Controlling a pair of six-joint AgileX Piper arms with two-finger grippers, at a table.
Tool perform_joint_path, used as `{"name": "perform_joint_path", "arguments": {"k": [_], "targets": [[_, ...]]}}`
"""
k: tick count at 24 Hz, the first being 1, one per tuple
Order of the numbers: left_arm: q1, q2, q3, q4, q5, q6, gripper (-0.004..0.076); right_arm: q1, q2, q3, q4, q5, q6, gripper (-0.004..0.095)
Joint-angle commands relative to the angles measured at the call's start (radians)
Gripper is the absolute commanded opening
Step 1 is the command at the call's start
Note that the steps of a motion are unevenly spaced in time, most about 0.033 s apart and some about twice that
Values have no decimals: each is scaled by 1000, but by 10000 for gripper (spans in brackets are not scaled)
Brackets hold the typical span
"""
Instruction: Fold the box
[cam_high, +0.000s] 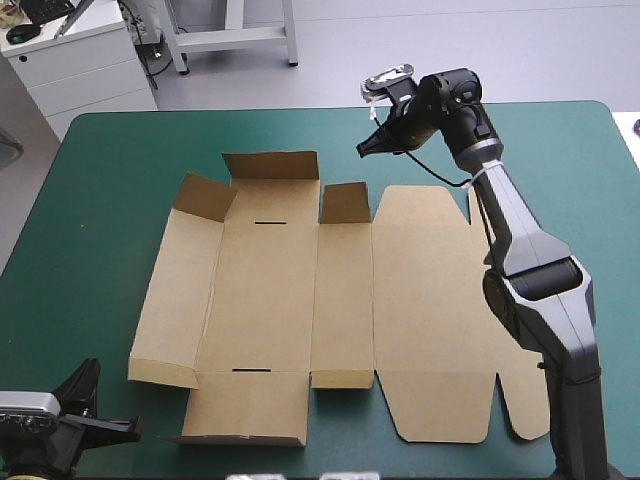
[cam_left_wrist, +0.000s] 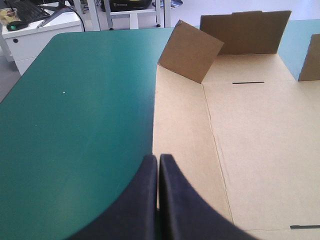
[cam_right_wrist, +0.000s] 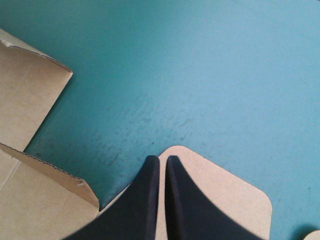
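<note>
While the overhead shows me the box (cam_high: 270, 300) spread out, wrist views reveal left gripper (cam_left_wrist: 158, 157) and right gripper (cam_right_wrist: 162, 159) closed, empty.

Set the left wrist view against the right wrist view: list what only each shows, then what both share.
Only the left wrist view: the box's flat middle panel with a dark slot, a raised far flap, a tilted corner flap, and the left gripper, fingers shut, near the box's left edge.
Only the right wrist view: a rounded tab of the box lying beneath the right gripper, fingers shut.
Both: brown board on the teal-green cover, with nothing between the fingers.
</note>
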Motion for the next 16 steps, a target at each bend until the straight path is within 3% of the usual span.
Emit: {"name": "perform_joint_path", "arguments": {"k": [1,6,8,16], "targets": [[2,-13,-25,4,-77,-4,-10,-9,-122,35,-12,9,57,-1],[2,-13,-25,10,-77,-4,-10,-11,-270,345,-118,-7,54,-1],[2,-13,-25,10,-77,-4,-10,-21,-341,477,-108,-50,54,-1],[2,-13,-25,19,-78,-4,1,-65,-671,939,-92,-326,109,-1]]}}
